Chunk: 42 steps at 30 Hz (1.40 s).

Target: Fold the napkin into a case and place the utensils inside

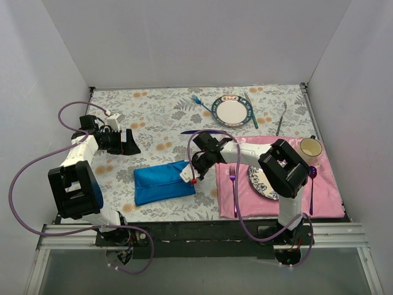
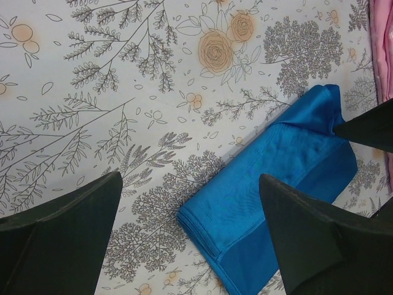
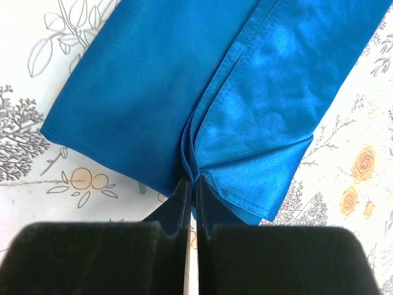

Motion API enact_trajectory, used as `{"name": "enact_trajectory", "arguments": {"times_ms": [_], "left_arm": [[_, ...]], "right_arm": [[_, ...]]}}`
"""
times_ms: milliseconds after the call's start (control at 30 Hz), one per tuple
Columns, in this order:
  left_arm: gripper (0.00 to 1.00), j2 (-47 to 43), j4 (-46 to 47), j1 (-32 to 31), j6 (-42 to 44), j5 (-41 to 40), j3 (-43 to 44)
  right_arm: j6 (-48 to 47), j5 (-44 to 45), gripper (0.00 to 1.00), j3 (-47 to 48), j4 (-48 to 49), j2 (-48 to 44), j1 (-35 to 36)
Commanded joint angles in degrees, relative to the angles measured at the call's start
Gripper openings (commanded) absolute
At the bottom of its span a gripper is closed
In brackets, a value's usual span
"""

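1. Centrally, the napkin (image 1: 164, 183) is laid on the floral tablecloth (image 1: 159, 117). It is folded into a flat blue rectangle, just left of the pink placemat (image 1: 331, 196).
2. Right gripper (image 1: 191, 176): the fingers are pressed together, and a pucker of hem at the napkin's right end is pinched between the tips.
3. Left gripper (image 1: 131, 145): the fingers are spread wide with nothing held. It is poised over the tablecloth, apart from the napkin's far left corner.
4. Light-blue fork (image 1: 199, 102): laid at the far side of the table, just left of a teal-rimmed plate (image 1: 232, 111).
5. Dark purple knife (image 1: 201, 131): laid on the tablecloth beyond the napkin's right end, not touching it.
6. Magenta fork (image 1: 233, 184): laid on the placemat beside a patterned plate (image 1: 256, 178).
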Motion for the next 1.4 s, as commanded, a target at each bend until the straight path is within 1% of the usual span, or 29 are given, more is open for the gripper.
{"name": "enact_trajectory", "arguments": {"times_ms": [0,233,300,400,533,567,600,700,733,967,1367], "left_arm": [[0.93,-1.28,-0.38,0.29,1.81,1.61,0.58],[0.93,-2.34,-1.08,0.38,2.95,1.96,0.15],[0.93,-2.69,-1.09,0.29,3.04,1.96,-0.21],[0.93,-2.95,-1.17,0.29,3.3,1.79,-0.38],[0.93,-3.48,-1.35,0.38,3.74,1.61,-0.91],[0.93,-3.48,-1.52,0.21,3.92,1.53,-0.91],[0.93,-3.83,-1.7,0.29,4.27,1.53,-1.0],[0.93,-4.36,-1.88,0.29,4.62,2.14,-0.91],[0.94,-4.71,-1.96,0.29,4.79,2.58,-0.74],[0.94,-5.94,-2.93,0.29,5.68,4.78,-0.29],[0.93,-6.55,-1.79,0.21,4.8,4.16,-1.61]], "right_arm": [[2.37,-2.48,0.01,3.66,-2.17,-1.92,0.97],[3.79,-3.02,0.01,4.02,-2.52,-2.09,1.32],[0.72,-2.93,0.01,2.89,-3.93,-2.09,1.23],[-1.66,-1.88,0.01,0.34,-3.32,-2.53,1.32],[-2.2,-1.79,0.01,-0.2,-3.85,-2.71,1.23],[-2.11,-1.96,0.04,-0.11,-4.02,-2.79,1.32],[-2.11,-2.57,0.19,0.76,-4.89,-2.88,1.23],[-1.58,-2.23,0.37,1.47,-5.25,-3.84,1.32],[-1.06,-2.14,0.41,1.56,-5.34,-4.72,1.32],[0.09,-2.75,0.41,2.61,-7.62,-9.12,0.79],[-1.58,-3.55,0.42,2.18,-9.74,-6.49,1.06]]}}
